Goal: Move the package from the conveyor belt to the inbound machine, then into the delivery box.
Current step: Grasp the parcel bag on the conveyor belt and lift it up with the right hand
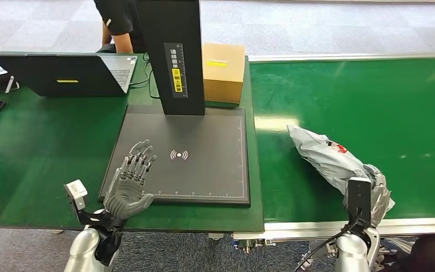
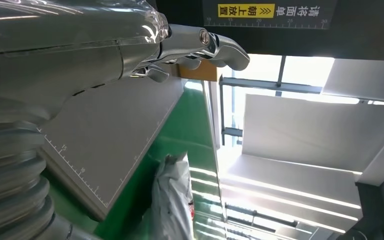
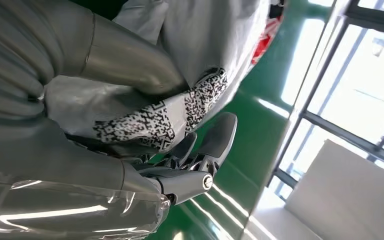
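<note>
The package [image 1: 331, 156] hides most of the right hand [image 1: 374, 190]; the person [image 1: 122, 22] is cut off above the torso.

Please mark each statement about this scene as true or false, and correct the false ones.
1. The right hand grips the grey package. True.
2. The package lies on the scanner plate. False: it is on the green conveyor belt.
3. The left hand holds nothing, its fingers spread. True.
4. The cardboard box stands on the conveyor belt. False: it stands on the table, beside the black post.
5. The laptop is closed. False: it is open.
</note>
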Controlling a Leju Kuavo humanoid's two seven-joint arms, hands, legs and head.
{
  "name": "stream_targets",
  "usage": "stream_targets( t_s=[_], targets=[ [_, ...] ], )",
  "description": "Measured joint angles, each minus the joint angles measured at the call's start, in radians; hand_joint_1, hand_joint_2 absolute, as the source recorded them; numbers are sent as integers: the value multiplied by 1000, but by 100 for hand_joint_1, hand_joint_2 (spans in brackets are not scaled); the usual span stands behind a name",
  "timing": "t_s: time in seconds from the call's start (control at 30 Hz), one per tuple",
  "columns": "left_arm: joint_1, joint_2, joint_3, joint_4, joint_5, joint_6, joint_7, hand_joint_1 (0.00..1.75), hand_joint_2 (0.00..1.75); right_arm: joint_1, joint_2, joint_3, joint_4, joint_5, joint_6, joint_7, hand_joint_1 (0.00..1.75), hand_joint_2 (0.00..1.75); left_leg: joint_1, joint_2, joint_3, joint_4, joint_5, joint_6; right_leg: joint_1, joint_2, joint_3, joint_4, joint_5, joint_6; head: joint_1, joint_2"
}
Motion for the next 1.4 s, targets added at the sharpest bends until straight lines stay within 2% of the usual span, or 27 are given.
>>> stream_targets(
  t_s=[0.2, 0.47, 0.53, 0.6, 0.63, 0.7, 0.77, 0.93, 1.1, 1.3, 1.4],
  targets=[
    [-2, 0, -3, 0, 3, -1, -2, 0, 175, 14, 19, 16, -112, -4, -25, -40, 175, 175, 0, 0, 0, 0, 0, 0, 0, 0, 0, 0, 0, 0, 0, 0],
    [-5, 0, -5, 0, 6, -1, -8, 0, 175, 12, 23, 83, -193, 30, -58, -75, 175, 175, 0, 0, 0, 0, 0, 0, 0, 0, 0, 0, 0, 0, 0, 0],
    [-5, 0, -5, 0, 6, -1, -10, 0, 175, 9, 23, 98, -200, 33, -56, -69, 94, 175, 0, 0, 0, 0, 0, 0, 0, 0, 0, 0, 0, 0, 0, 0],
    [-5, 0, -5, 0, 6, 3, -11, 0, 175, 0, 23, 111, -199, 44, -13, -14, 7, 175, 0, 0, 0, 0, 0, 0, 0, 0, 0, 0, 0, 0, 0, 0],
    [-5, 0, -5, 0, 6, 5, -13, 0, 175, -8, 23, 116, -190, 56, 33, 46, 0, 175, 0, 0, 0, 0, 0, 0, 0, 0, 0, 0, 0, 0, 0, 0],
    [-5, 0, -5, 0, 6, 9, -16, 0, 175, -29, 20, 125, -152, 77, 145, 179, 0, 175, 0, 1, 0, 0, 0, 0, 0, 0, 0, 0, 0, 0, 0, 0],
    [-4, 0, -5, 1, 3, 9, -19, 0, 175, -48, 15, 127, -99, 82, 205, 238, 0, 175, 0, -1, -1, 0, 0, 1, 0, -1, 0, 0, 0, 0, 0, 0],
    [-3, 0, -5, 2, 0, 9, -22, 0, 175, -75, 9, 128, -13, 94, 224, 267, 0, 175, 0, -2, -1, 0, 1, 0, 0, -3, 0, 0, 0, 0, 0, 0],
    [-1, 0, -5, 3, -5, 13, -15, 0, 175, -93, -7, 126, 106, 186, 268, 443, 0, 175, 0, -2, -1, 0, 1, 0, 0, -3, 0, 0, 0, 0, 0, 0],
    [7, -1, -2, 3, -11, 10, 0, 0, 175, -97, -31, 116, 243, 230, 246, 467, 0, 175, 0, -2, -1, 0, 1, 1, 0, -3, 0, 0, 0, 0, 0, 0],
    [7, -1, -1, 3, -11, 9, 2, 0, 175, -107, -39, 116, 274, 272, 265, 518, 0, 175, 0, -2, -1, 0, 1, 1, 0, -3, 0, 0, 0, 0, 0, 0]
  ],
)
